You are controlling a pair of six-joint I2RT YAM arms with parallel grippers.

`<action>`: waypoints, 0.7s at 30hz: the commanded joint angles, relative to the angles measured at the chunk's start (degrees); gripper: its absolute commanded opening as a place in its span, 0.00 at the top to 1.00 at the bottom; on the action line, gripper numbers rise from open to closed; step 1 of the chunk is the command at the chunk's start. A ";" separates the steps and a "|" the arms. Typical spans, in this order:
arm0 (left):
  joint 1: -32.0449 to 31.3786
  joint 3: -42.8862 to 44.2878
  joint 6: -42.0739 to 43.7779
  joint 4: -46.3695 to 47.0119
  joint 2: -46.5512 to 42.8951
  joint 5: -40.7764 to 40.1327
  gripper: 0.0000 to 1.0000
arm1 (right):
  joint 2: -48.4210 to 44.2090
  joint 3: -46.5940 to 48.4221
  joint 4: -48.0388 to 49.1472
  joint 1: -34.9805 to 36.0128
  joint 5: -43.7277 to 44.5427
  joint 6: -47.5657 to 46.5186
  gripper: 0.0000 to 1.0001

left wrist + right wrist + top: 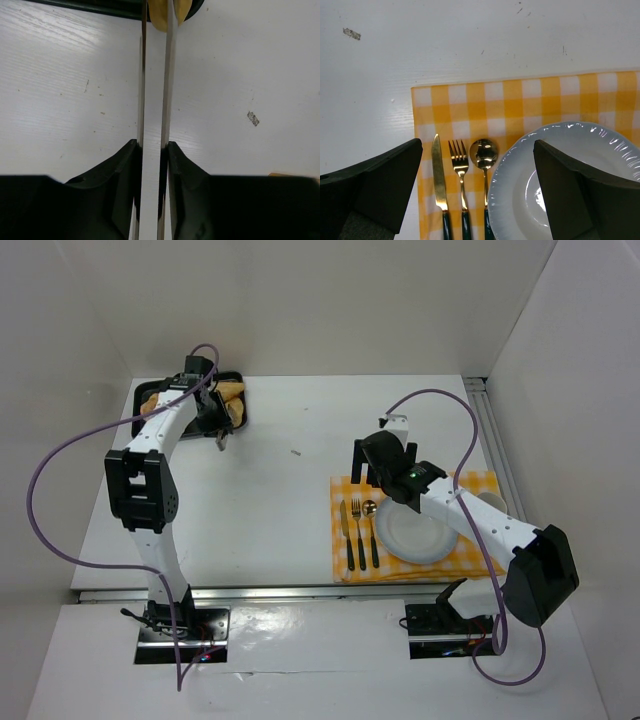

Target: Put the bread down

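Pieces of bread [236, 400] lie in a black tray [243, 390] at the far left of the table. My left gripper [215, 422] hovers at the tray's near edge, shut on metal tongs [167, 75]. In the left wrist view the two blades run from my left gripper [152, 146] up to a yellow piece of bread [161, 12] at the tray's rim [100, 6]; whether the tips pinch it is hidden. My right gripper [375, 455] hangs open and holds nothing above the placemat; in its wrist view the right gripper [477, 150] straddles the cutlery and the plate's rim.
A yellow checked placemat [470, 485] at the right carries a white plate [412, 530], with a knife [437, 170], fork [459, 165] and spoon [483, 152] to its left. A small dark mark [296, 452] is on the table's middle. White walls close in the sides.
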 commanded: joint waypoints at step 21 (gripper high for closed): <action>0.17 -11.18 8.66 -3.68 -26.00 8.10 1.00 | -3.23 6.72 -1.85 -0.30 2.43 0.43 0.01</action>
